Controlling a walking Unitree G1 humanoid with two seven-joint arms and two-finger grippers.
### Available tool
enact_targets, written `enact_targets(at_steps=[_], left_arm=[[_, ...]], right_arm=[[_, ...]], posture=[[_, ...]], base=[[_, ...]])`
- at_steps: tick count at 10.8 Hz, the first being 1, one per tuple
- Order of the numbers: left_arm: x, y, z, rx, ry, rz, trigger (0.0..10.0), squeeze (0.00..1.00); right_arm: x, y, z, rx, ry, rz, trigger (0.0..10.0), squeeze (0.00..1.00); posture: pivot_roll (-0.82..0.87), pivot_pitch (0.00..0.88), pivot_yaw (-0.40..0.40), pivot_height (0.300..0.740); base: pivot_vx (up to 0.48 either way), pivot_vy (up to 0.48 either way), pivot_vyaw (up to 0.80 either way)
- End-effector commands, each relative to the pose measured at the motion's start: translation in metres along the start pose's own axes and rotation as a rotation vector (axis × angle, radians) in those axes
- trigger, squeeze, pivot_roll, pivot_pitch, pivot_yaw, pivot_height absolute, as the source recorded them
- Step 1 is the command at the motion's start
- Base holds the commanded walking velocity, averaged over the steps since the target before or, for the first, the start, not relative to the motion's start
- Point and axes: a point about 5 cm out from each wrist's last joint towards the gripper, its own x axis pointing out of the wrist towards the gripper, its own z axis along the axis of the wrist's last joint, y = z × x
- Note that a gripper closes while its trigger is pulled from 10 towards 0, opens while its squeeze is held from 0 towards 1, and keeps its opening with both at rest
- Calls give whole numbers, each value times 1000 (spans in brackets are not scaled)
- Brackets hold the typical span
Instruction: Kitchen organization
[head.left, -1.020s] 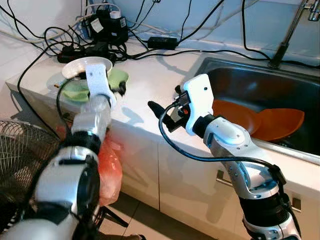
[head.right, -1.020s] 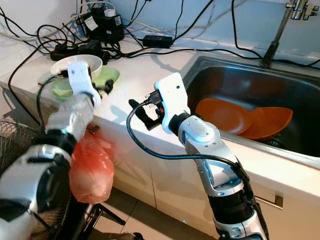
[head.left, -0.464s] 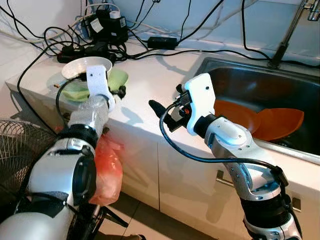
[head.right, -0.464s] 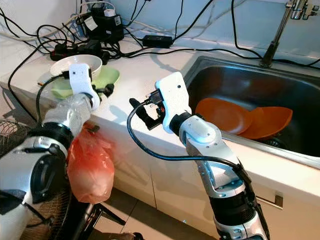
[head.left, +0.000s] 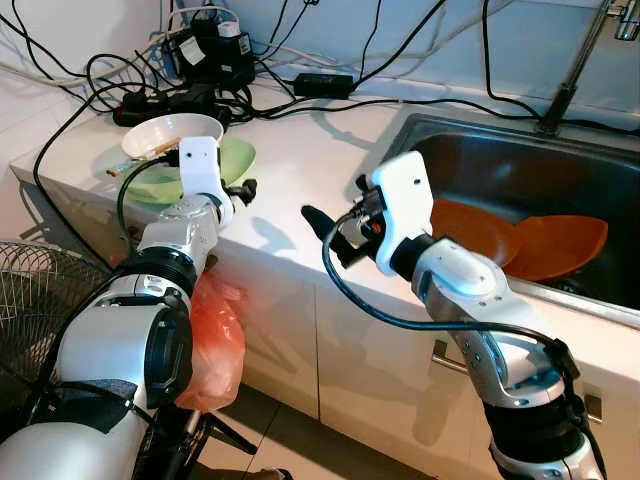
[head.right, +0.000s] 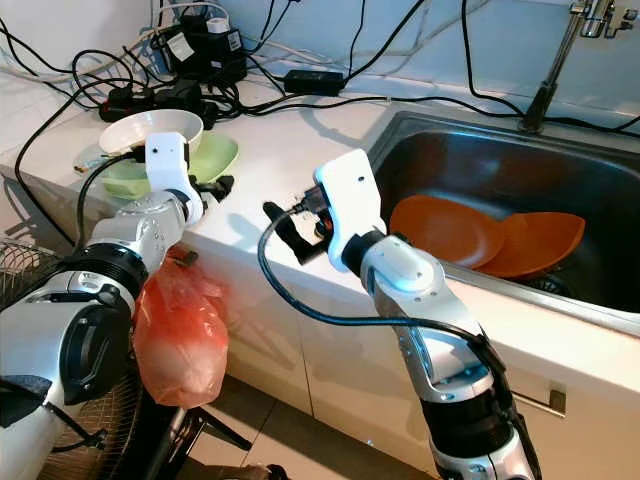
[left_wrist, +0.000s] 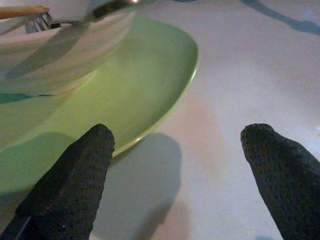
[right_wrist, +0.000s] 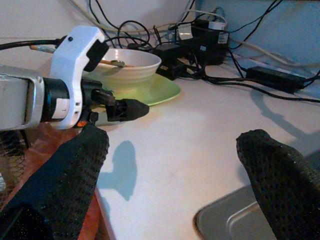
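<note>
We are holding our left tool (left_wrist: 177, 165) spread, empty, beside the round pale-green plate (left_wrist: 125, 95) on the white worktop (head.left: 310, 160); our right tool (right_wrist: 175, 175) is hovering released.

Faucet (head.right: 588, 18) head cut off; orange plates (head.left: 520, 240) partly behind sink (head.left: 480, 150) rim.

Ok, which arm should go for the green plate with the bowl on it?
Left, probably. The left pincer is open right at the rim of the green plate, under the white bowl. The right pincer is also open but hovers over bare counter nearer the sink.
</note>
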Motion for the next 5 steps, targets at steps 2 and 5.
enact_targets(at_steps=[2,5], left_arm=[[0,-6,9,31,-3,-22,10000,0],[-1,3,20,44,-49,18,10000,0]], right_arm=[[-5,-2,3,2,-8,-19,10000,0],[-8,-1,1,8,-1,-26,10000,0]], posture=[[-80,0,101,740],[-81,3,101,740]], base=[[0,0,0],[0,0,0]])
